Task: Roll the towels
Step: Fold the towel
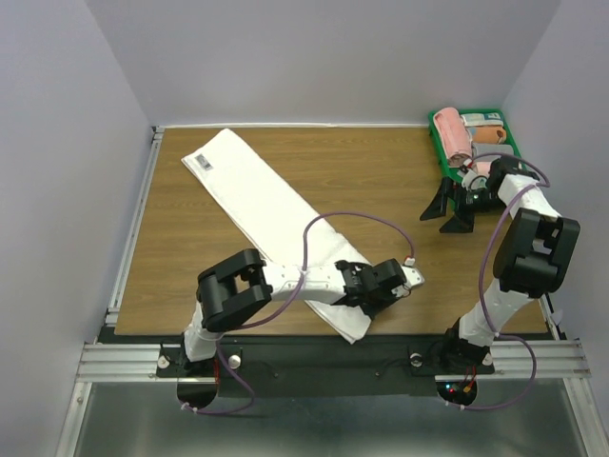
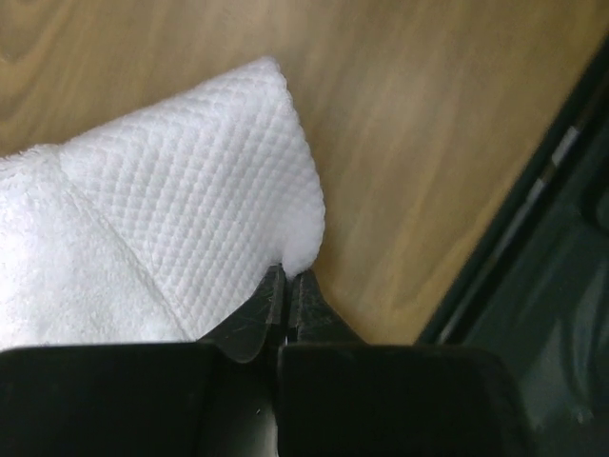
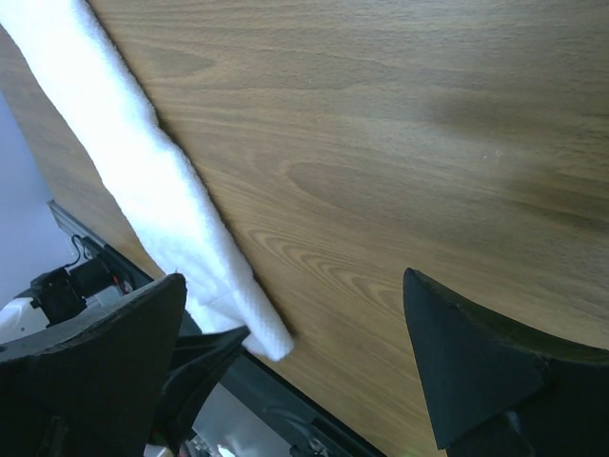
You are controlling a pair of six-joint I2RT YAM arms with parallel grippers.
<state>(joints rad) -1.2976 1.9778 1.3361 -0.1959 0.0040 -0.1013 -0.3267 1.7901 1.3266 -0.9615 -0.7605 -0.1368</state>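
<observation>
**Item: white towel** (image 1: 276, 224). Terry cloth folded into a long strip. It lies flat on the wooden table (image 1: 381, 181), running diagonally from upper left to lower centre of the overhead view. A grey label (image 1: 202, 162) sits at the far end, and the near end is close to the table's front edge.

**Item: left gripper** (image 2: 287, 281). The jaws are together, nipping the towel's near short edge between its two corners. Only the hem is caught.

**Item: right gripper** (image 1: 454, 211). The jaws are spread wide and hold nothing. It hovers above bare wood at right, well apart from the white towel.

**Item: green bin** (image 1: 436, 143). It stands at upper right and holds a pink rolled towel (image 1: 451, 133) and an orange one (image 1: 487, 134).

**Hazards, as judged:**
- The bite is shallow, so the edge may slip free once it is lifted or turned.
- With the near edge held between its corners and both corners loose, the first turn could start askew and give a cone-shaped roll.
- The near end is beside the table's edge, so a pull toward the arms could drag cloth over it.
- The fold may open if the top layer alone is caught. The views do not show how many layers are in the pinch.
</observation>
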